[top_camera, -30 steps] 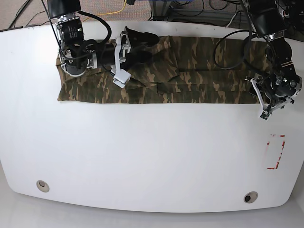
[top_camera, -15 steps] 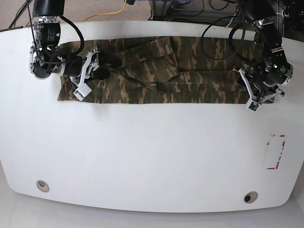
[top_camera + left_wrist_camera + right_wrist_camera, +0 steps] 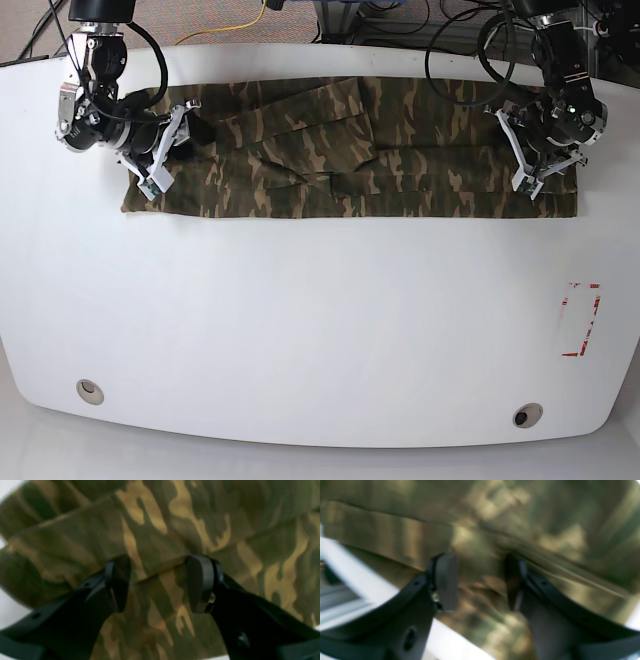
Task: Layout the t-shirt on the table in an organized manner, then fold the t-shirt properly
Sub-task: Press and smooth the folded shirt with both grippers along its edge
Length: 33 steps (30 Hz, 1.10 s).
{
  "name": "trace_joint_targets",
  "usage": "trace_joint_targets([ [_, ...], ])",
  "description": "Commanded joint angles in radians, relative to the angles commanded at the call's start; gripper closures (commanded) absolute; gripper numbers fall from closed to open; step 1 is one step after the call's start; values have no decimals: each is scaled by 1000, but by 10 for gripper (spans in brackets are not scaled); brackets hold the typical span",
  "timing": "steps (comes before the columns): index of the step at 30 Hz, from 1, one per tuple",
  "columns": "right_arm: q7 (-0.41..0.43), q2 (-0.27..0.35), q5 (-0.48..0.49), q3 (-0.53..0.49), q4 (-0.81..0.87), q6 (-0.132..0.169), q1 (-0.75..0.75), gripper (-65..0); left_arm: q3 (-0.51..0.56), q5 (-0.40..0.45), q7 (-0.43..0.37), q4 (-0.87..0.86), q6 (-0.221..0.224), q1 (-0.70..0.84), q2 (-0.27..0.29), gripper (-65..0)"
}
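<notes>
A: Any bins or trays?

B: Nothing that holds anything. Just the table (image 3: 300, 320), white, with the t-shirt (image 3: 340, 150) lying along its far edge as a long folded band. Two round holes near the front edge (image 3: 90, 390), red tape outline (image 3: 582, 318) on one side.

A: Left gripper?

B: Left gripper (image 3: 530, 150) sits over one end of the shirt. On the wrist view the left gripper (image 3: 157, 582) has its jaws spread partway, straddling a fold ridge in the shirt (image 3: 175, 525), nothing pinched between them.

A: Right one?

B: Right gripper (image 3: 160, 150) is at the other end of the band. The wrist picture is smeared, but the right gripper (image 3: 480, 580) looks parted about as much, cloth (image 3: 495, 517) below the gap, probably not gripped.

A: What changed since half a second ago?

B: Left gripper moved a bit toward the shirt's left end. Right gripper slid a bit toward the shirt's end, and the arm swung closer to the table edge. Shirt outline looks the same.
</notes>
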Motion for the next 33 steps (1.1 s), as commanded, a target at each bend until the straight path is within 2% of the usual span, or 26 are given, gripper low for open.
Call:
trace_joint_targets([
  [3,48,0,-60,0,-55,0,3,-203,11,0,-12,-26,0,-21,0,-344],
  [6,98,9,-107,5,-137,0,9,-190,64,-3,-14,-12,0,-25,-2,-344],
  [13,164,57,-124,6,-259,0,28,-189,149,-6,-6,49,0,-26,3,-344],
  [18,163,64,-124,34,-242,0,23,-189,135,-9,80,201,0,-26,6,-343],
  [23,160,58,-124,38,-201,0,18,-189,23,-74,146,331,0,-28,6,-349],
  [28,127,57,-124,37,-192,0,20,-189,-210,-176,212,336,0,-91,-2,-353],
  [33,126,57,-123,38,-190,0,20,-189,-359,-304,252,298,0,-109,-44,-451],
])
